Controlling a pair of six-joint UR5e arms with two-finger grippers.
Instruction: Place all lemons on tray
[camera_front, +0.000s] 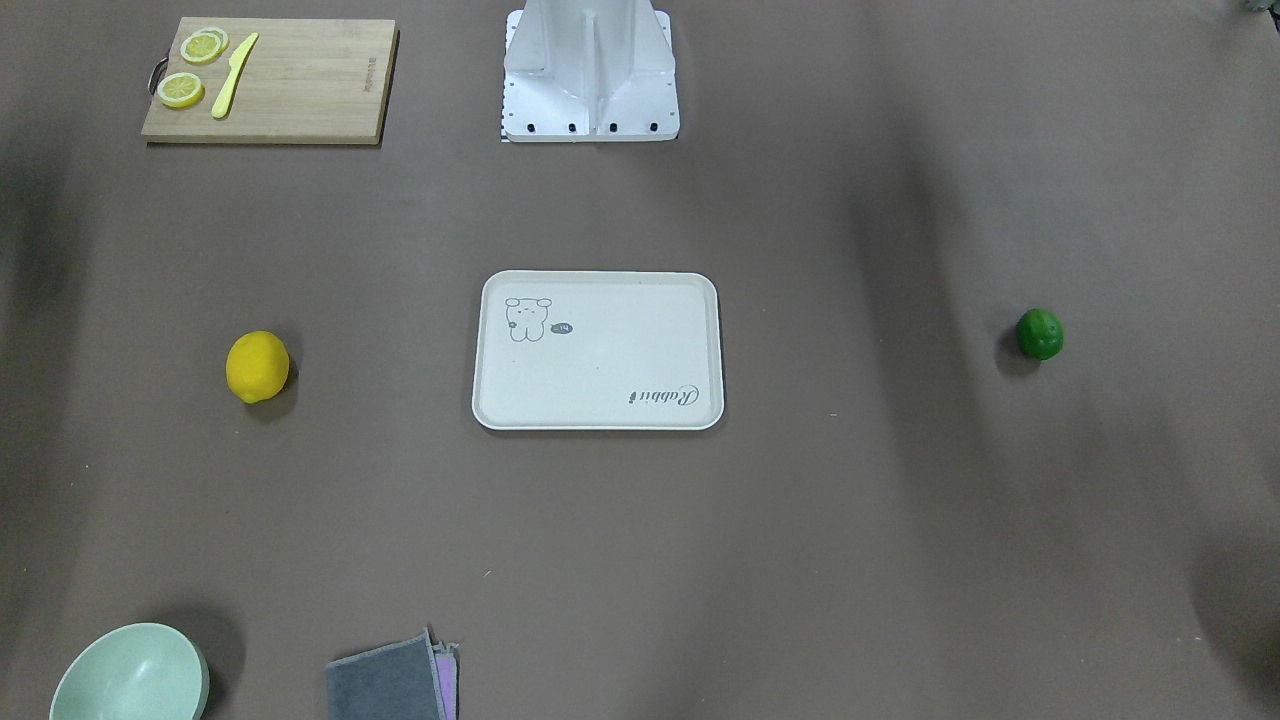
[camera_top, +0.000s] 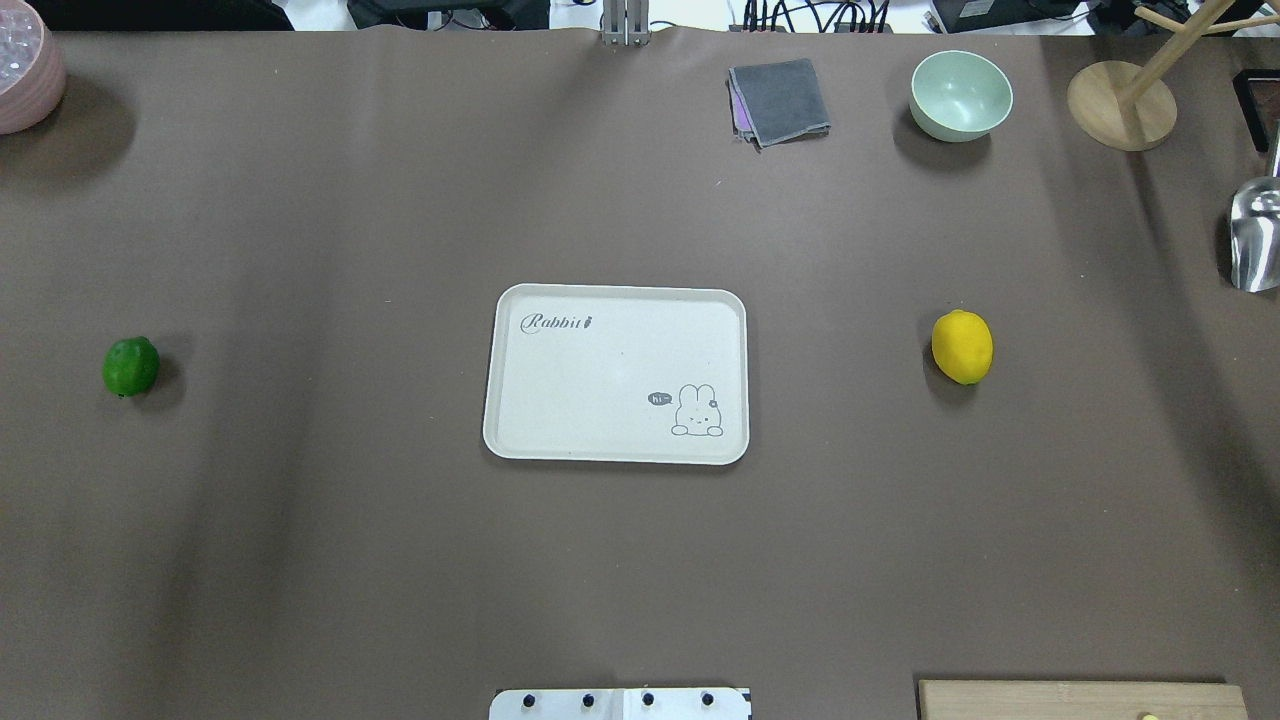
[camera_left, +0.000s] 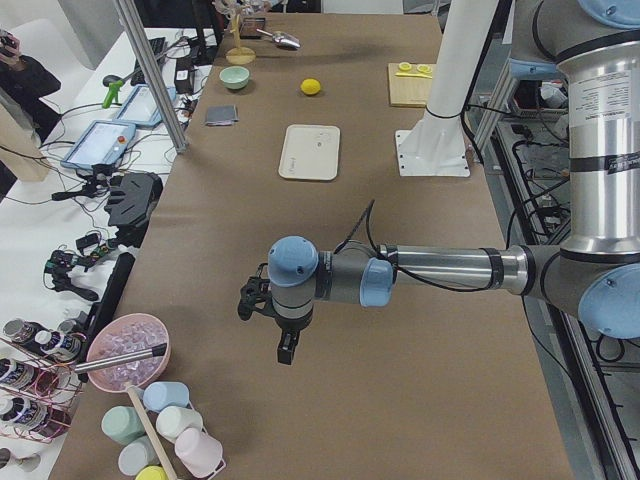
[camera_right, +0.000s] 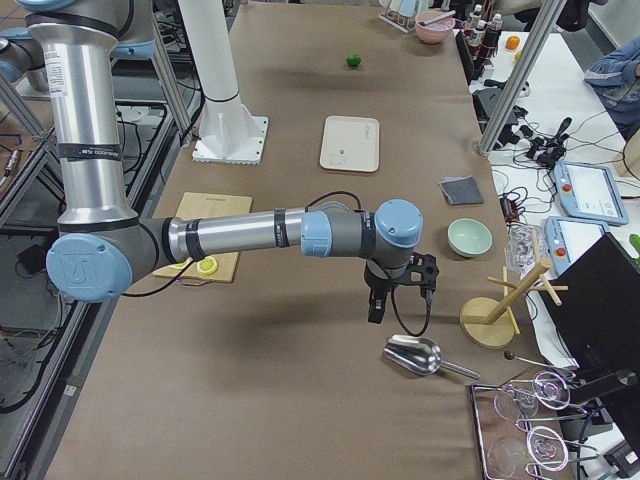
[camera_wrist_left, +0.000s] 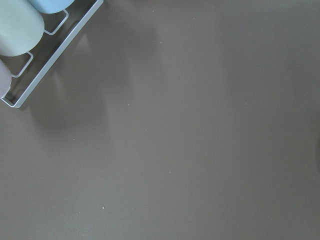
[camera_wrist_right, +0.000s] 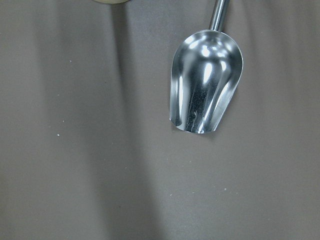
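The yellow lemon (camera_front: 257, 367) (camera_top: 962, 346) lies on the brown table on my right side, apart from the tray. The dark green lemon (camera_front: 1039, 334) (camera_top: 131, 366) lies far out on my left side. The cream tray (camera_front: 597, 380) (camera_top: 600, 360) sits in the middle of the table with nothing on it. My left gripper (camera_left: 285, 352) hangs over bare table near the left end, far from the green lemon. My right gripper (camera_right: 375, 312) hangs above a metal scoop near the right end. Both show only in the side views; the right one is wide open, but I cannot tell whether the left one is open or shut.
A wooden cutting board (camera_front: 300, 80) with lemon slices and a yellow knife lies near the robot base (camera_front: 590, 90). A green bowl (camera_top: 960, 95), grey cloth (camera_top: 780, 100), wooden stand (camera_top: 1120, 105) and metal scoop (camera_wrist_right: 205, 85) stand at the right. A pink bowl (camera_top: 25, 70) and cups (camera_wrist_left: 20, 25) stand at the left.
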